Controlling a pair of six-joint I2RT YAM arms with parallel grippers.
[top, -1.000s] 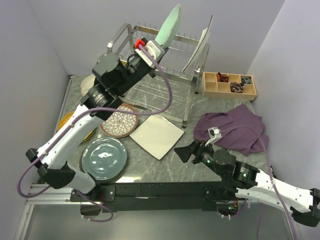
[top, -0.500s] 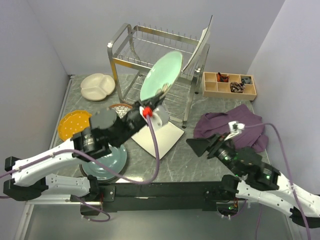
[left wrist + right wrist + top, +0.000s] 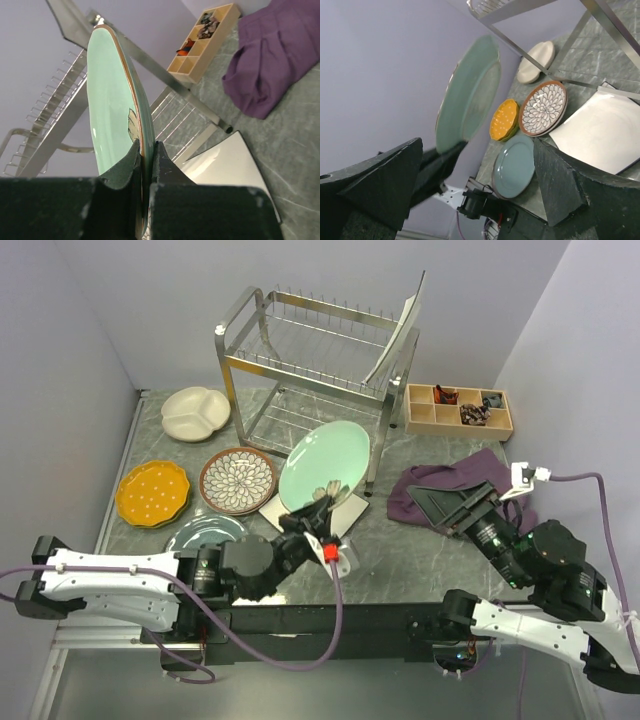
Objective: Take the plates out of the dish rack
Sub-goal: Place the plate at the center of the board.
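My left gripper (image 3: 145,152) pinches the green plate (image 3: 112,100) by its rim, upright, the rack (image 3: 165,75) beyond it. My right gripper (image 3: 479,150) gapes wide, empty.

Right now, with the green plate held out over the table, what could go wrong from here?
1. The left gripper pinches the pale green plate only at its rim, and the plate stands steeply tilted. It may pivot in the fingers or slip out.
2. The white square plate lies just below. Lowering the green plate there could knock one plate against the other, or leave it resting unevenly on that plate's edge.
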